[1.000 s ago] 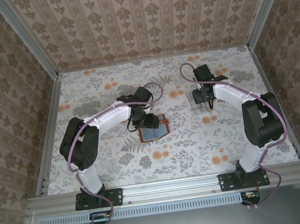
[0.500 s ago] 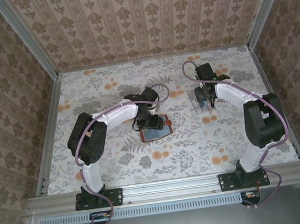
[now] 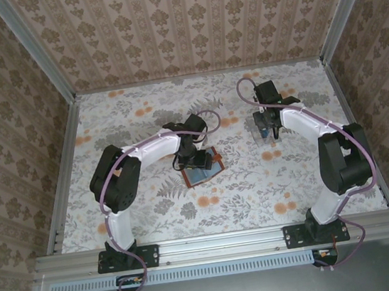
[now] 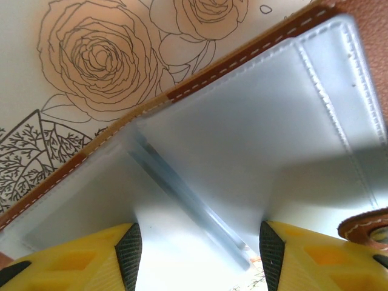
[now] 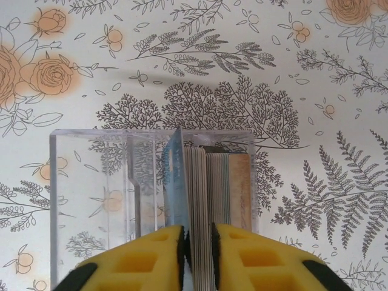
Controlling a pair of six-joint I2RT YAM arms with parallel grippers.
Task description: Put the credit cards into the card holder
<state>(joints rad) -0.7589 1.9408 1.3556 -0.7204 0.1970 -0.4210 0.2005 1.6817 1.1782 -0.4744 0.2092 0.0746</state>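
The right gripper (image 5: pixel 198 242) pinched a few upright cards (image 5: pixel 206 182) between narrow jaws, inside the clear box (image 5: pixel 91 182) on the flowered cloth (image 5: pixel 315 79). The left gripper (image 4: pixel 200 245) stood with jaws wide apart over the open wallet (image 4: pixel 254 121), its clear pocket lying between them.

Floral tablecloth (image 3: pixel 153 215), open card holder (image 3: pixel 205 175) near centre, clear box (image 5: pixel 91 182) at right
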